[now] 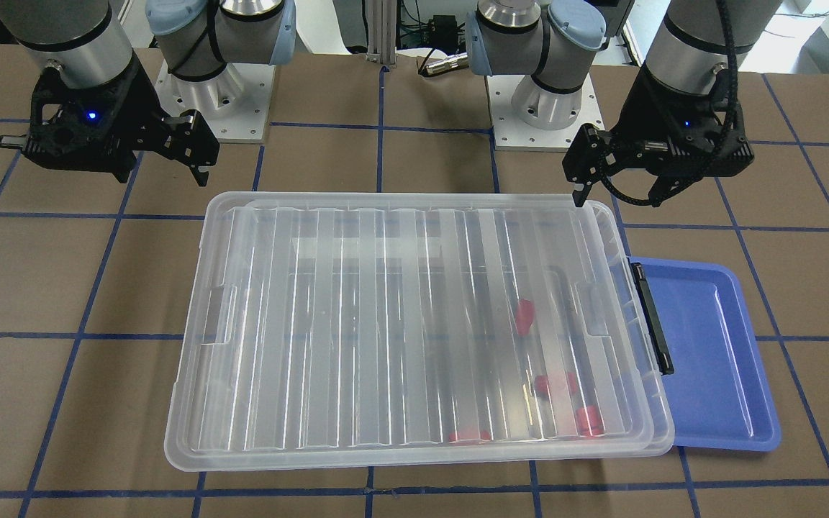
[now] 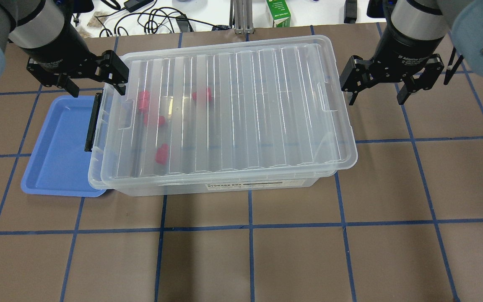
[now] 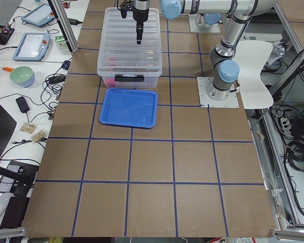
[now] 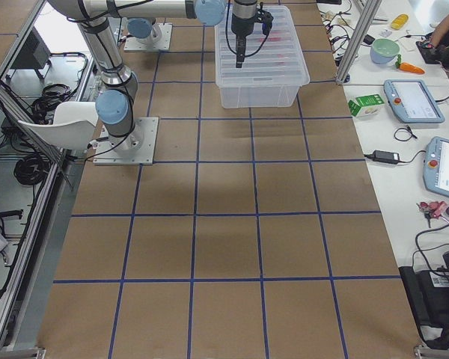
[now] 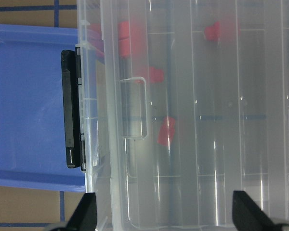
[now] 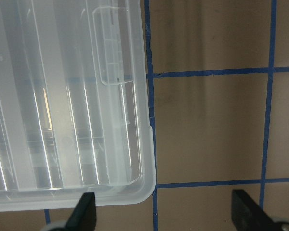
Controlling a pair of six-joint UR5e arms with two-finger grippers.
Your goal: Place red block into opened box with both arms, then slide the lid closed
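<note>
The translucent ribbed lid lies flat on the box, shifted slightly toward my right, so a narrow strip of rim shows at the black-bar end. Several red blocks show blurred through the lid, inside the box near that end. My left gripper hangs open over the far corner by the black bar, holding nothing; the left wrist view looks down on the lid between its fingertips. My right gripper is open and empty just beyond the opposite short side, over bare table.
A blue tray lies against the box's black-bar end, partly tucked under it. Cables, a green carton and tablets lie beyond the table's far edge. The brown gridded table stretches out in front of the box.
</note>
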